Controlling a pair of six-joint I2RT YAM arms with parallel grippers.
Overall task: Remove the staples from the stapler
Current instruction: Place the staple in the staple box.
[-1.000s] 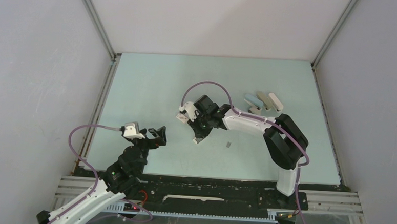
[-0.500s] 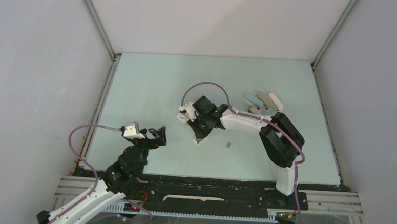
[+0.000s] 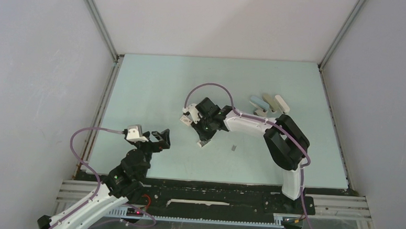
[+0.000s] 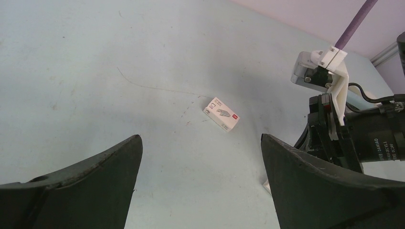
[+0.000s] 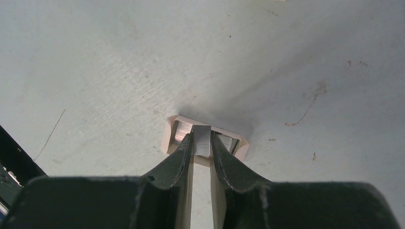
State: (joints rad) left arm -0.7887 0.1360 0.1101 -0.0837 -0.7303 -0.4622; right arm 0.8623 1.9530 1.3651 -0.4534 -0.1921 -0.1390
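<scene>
Right end effector (image 5: 201, 143) pinches a strip of staples (image 5: 201, 135) at the open staple box (image 5: 173, 131). Left end effector (image 4: 200, 162) hangs released. The stapler (image 3: 255, 102) lies well apart, so unloading looks nearly done.

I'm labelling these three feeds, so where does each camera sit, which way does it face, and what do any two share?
Top external: high behind the bases, looking down on the table; left arm and right arm show.
Left wrist: on the left arm, facing across the table at a small white box and the right arm's wrist camera; the open left gripper frames it.
Right wrist: looking down along the right gripper, shut on staples above an open box.
Shared: top and left wrist both show that wrist camera.
</scene>
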